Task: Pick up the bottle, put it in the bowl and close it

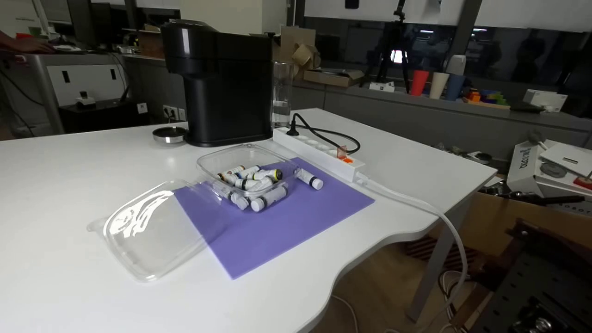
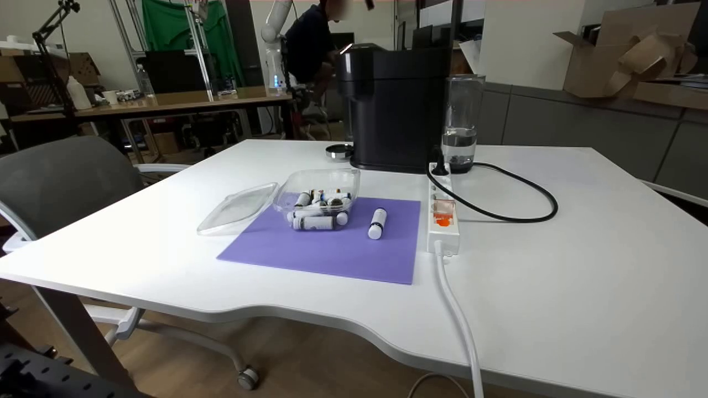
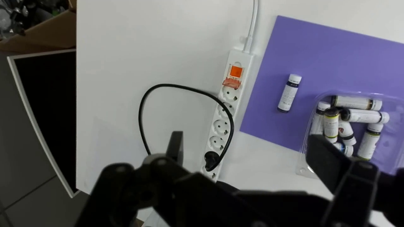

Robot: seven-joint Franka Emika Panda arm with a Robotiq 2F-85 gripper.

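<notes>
gripper (image 3: pixel 251 154) is showing mostly black in the wrist view | fingertips (image 3: pixel 327 164) are looking flat, blunt, slab-like | knuckled links (image 3: pixel 352 194) are bearing small round heads (image 3: pixel 366 165), pins or screws, too blurred to tell

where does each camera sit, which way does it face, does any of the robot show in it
An exterior view: above tabletop level, lid in the left foreground, facing the black machine; no gripper visible.
An exterior view: off the tabletop's wavy edge, also facing the black machine; no gripper, though a white arm stands in the background.
Wrist view: overhead, facing down at the loose bottle; open gripper at the picture's bottom.
Both exterior views share black machine and lid; all three, bowl, purple sheet and power strip.
</notes>
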